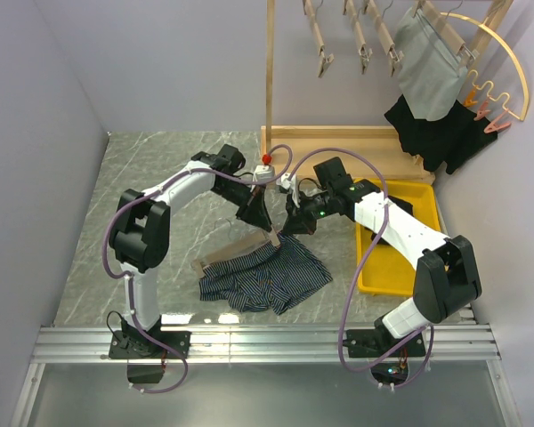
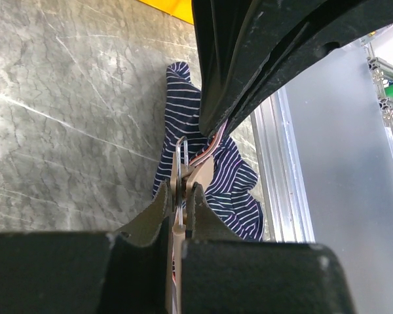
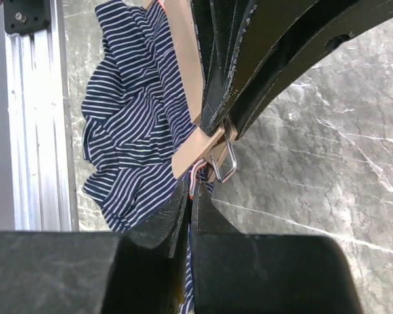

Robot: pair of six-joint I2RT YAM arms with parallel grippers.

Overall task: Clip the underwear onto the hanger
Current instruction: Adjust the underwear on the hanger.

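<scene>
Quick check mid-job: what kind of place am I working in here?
Probably a lab test booth staged for laundry, not a home: plain walls box in a marble-look table, an aluminium rail runs along its near edge, and a wooden rack holds clip hangers.

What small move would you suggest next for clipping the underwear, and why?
Probably nudge the right gripper slightly toward the clip, feeding the waistband between its tips. The left gripper is shut on the clip, and the right is shut on the underwear waistband, whose edge looks only at the clip's mouth.
</scene>
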